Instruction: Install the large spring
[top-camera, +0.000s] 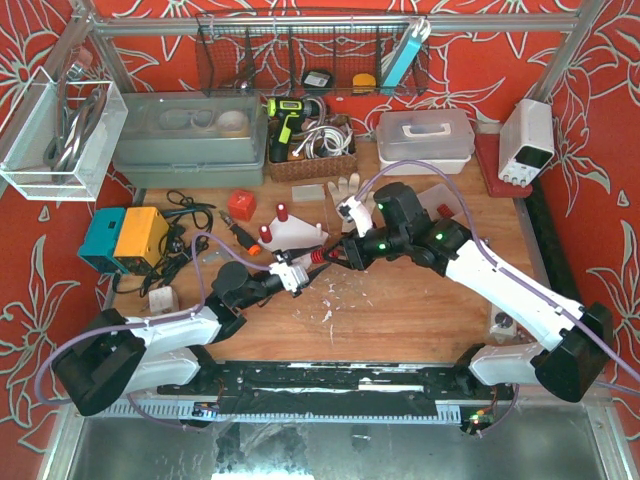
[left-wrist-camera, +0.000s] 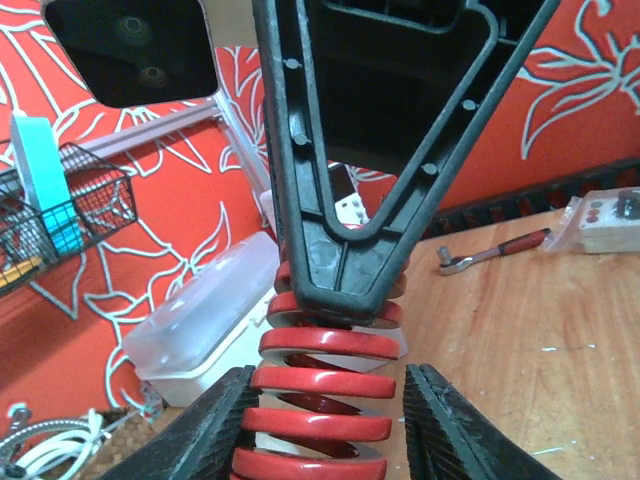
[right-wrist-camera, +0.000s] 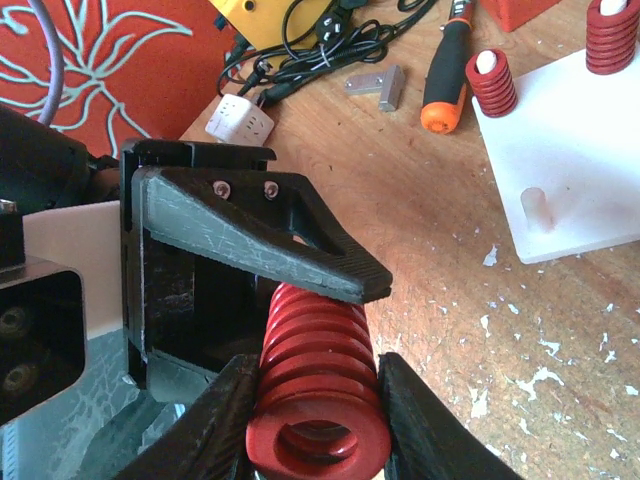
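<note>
The large spring (top-camera: 318, 258), red and thick-coiled, hangs above the table between both arms. My right gripper (top-camera: 338, 252) is shut on one end of it; in the right wrist view both pads press the spring's (right-wrist-camera: 320, 390) sides at the right gripper (right-wrist-camera: 320, 365). My left gripper (top-camera: 300, 268) straddles the other end. In the left wrist view one pad of the left gripper (left-wrist-camera: 328, 385) touches the spring's (left-wrist-camera: 325, 345) coils and the other stands a small gap away. A white peg plate (right-wrist-camera: 580, 150) holds two small red springs (right-wrist-camera: 490, 82) and a bare peg (right-wrist-camera: 537, 208).
An orange-handled screwdriver (right-wrist-camera: 443, 70), a white adapter (right-wrist-camera: 240, 122) and black cables lie left of the plate. A ratchet wrench (left-wrist-camera: 495, 250) lies on the wood. A yellow and teal box (top-camera: 125, 237) sits at the left, plastic bins (top-camera: 425, 140) at the back.
</note>
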